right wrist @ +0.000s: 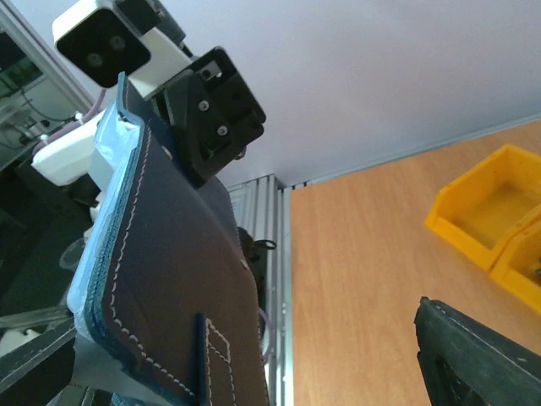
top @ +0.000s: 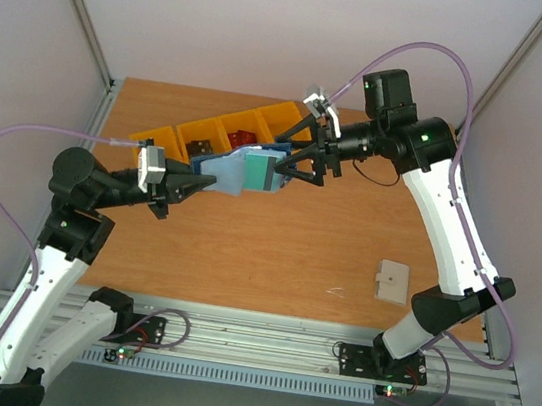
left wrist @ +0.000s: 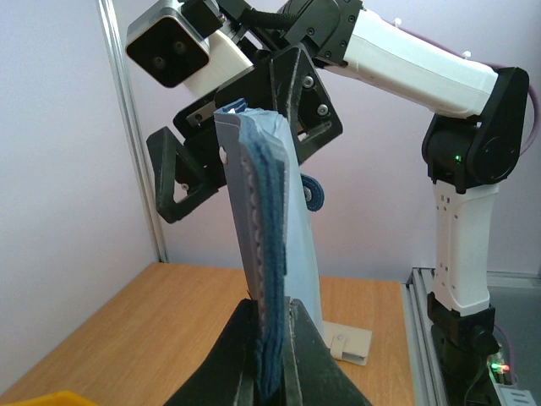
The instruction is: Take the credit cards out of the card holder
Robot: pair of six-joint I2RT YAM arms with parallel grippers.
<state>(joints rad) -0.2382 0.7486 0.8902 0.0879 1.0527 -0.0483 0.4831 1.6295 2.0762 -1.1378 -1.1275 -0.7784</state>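
Viewing from above: the card holder [top: 222, 176] is hanging in the air over the far half of the tabletop [top: 294, 257], just in front of the yellow bins [top: 262, 121] lining the far edge. Its long axis is running from the left gripper [top: 196, 184] toward the right gripper [top: 290, 162].
Teal card [top: 258, 171]: it is showing at the holder's right-arm end, so the right gripper is the nearer one.
Left wrist view: the left jaws are clamping the holder's lower edge and holding it upright. The right jaws are standing wide, straddling its top without gripping.
Right wrist view: the holder's navy outer face is lying left of one right finger [right wrist: 473, 355], with a broad gap between them.
Surface and room: bare wood is lying below, and the beige pad [top: 392, 281] is sitting well apart toward the near right corner. The space looks ample for a pull toward the right edge.
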